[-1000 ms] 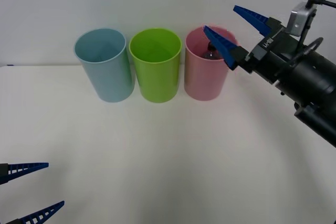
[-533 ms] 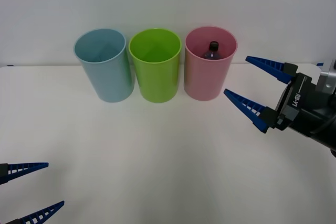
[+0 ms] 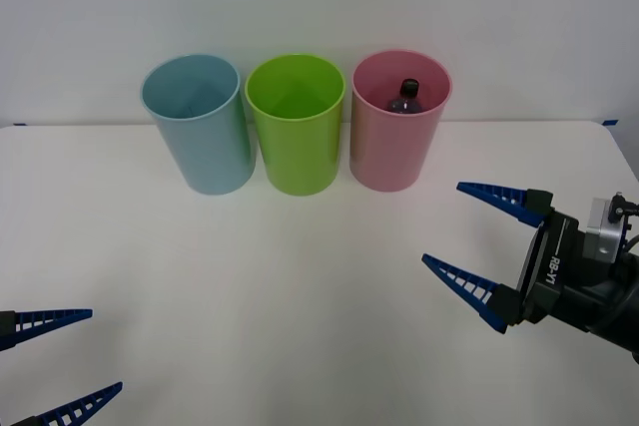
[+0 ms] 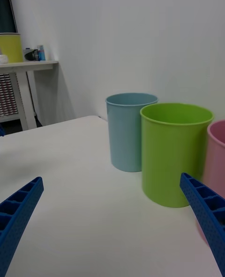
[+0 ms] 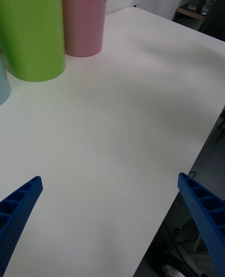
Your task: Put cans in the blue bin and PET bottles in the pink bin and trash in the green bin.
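Clear plastic black-capped bottle (image 3: 404, 97) stands sorted inside tall pink plastic bin (image 3: 395, 152); right gripper (image 3: 486, 245) empty, fingers wide; left gripper (image 3: 70, 361) parked, wide.

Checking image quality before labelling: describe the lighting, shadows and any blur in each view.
Front view: even, soft light; the blue bin, green bin and pink bin cast faint shadows on the table. Right wrist view: bins sharp, near fingers soft. Left wrist view: broad dim shadow across the tabletop.
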